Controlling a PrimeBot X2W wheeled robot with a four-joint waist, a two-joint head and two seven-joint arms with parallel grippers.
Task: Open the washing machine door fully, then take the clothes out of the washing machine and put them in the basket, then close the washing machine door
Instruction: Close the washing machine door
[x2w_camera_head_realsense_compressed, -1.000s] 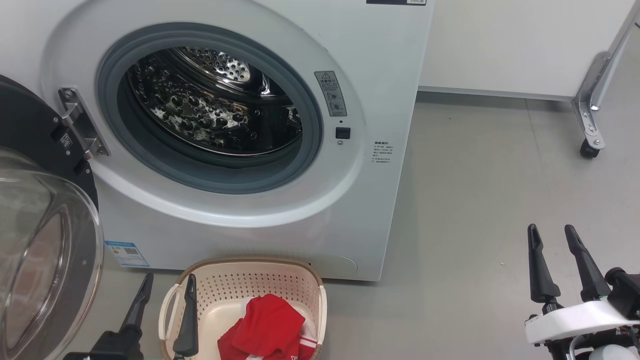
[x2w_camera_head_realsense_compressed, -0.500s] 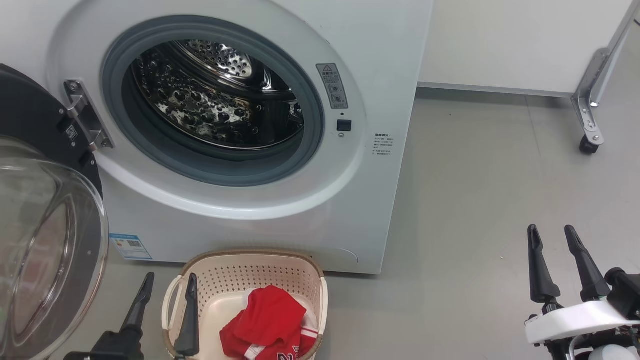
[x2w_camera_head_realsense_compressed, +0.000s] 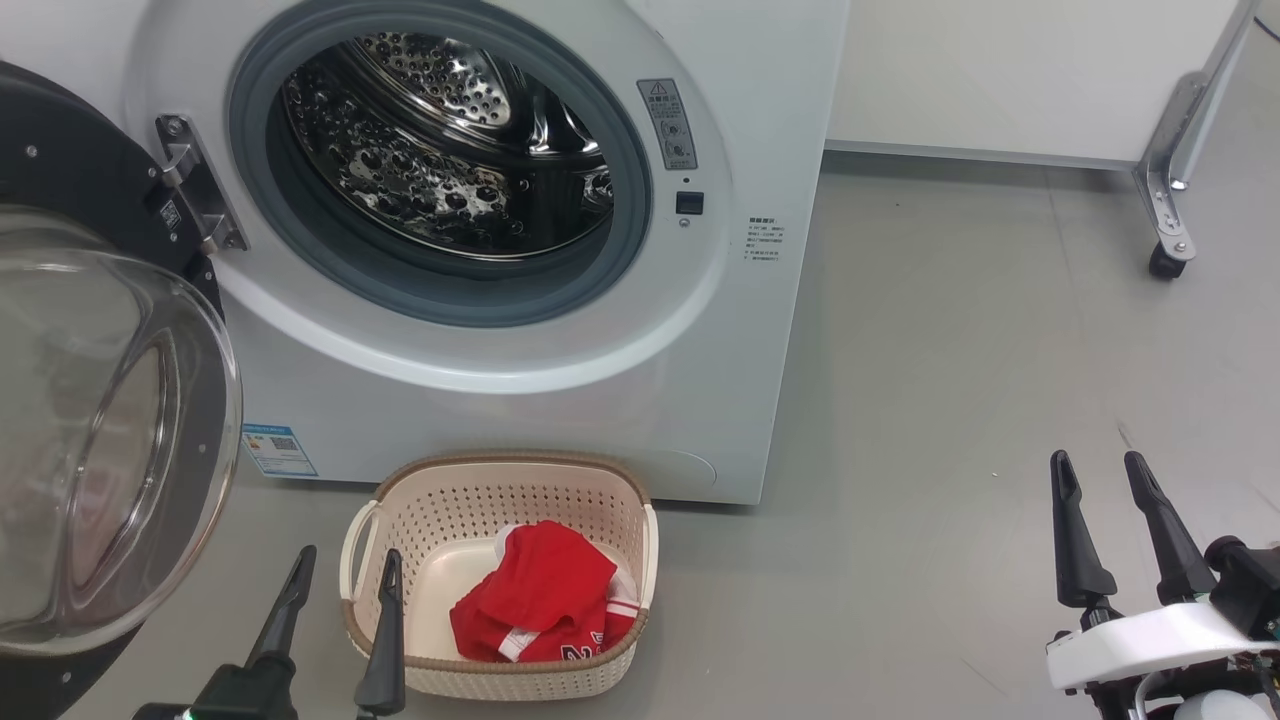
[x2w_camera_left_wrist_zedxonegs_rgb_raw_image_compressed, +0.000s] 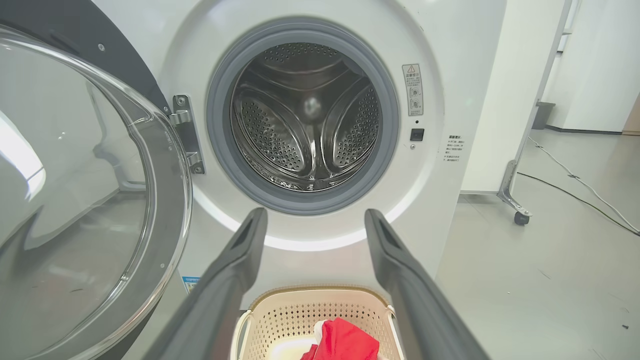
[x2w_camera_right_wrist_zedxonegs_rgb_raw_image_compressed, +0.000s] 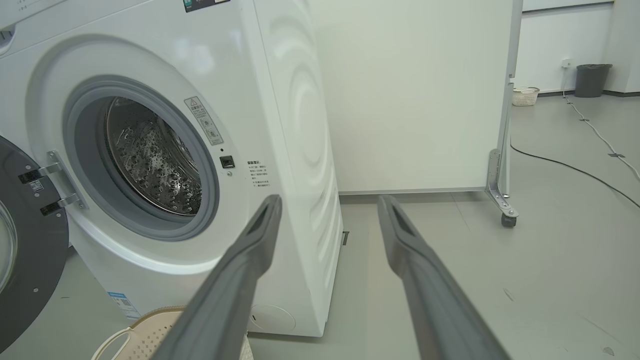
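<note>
Red clothes (x2w_camera_head_realsense_compressed: 540, 595) were seen in the basket (x2w_camera_head_realsense_compressed: 480, 500), the drum (x2w_camera_left_wrist_zedxonegs_rgb_raw_image_compressed: 307, 120) bare; both pairs of jaws were spread, empty. The door (x2w_camera_head_realsense_compressed: 100, 450) (swung wide, leftward) could be left unlatched if pushed off-centre.

The washing machine (x2w_camera_head_realsense_compressed: 720, 380) stands on the floor (x2w_camera_head_realsense_compressed: 950, 400). Its door (x2w_camera_head_realsense_compressed: 100, 440) hangs open at its left. The basket (x2w_camera_head_realsense_compressed: 500, 462) sits just before it, with a garment (x2w_camera_head_realsense_compressed: 540, 590) inside. A wheeled panel (x2w_camera_head_realsense_compressed: 1000, 70) stands behind, to its right.

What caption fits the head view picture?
Open door, empty drum, red clothes in the basket.
</note>
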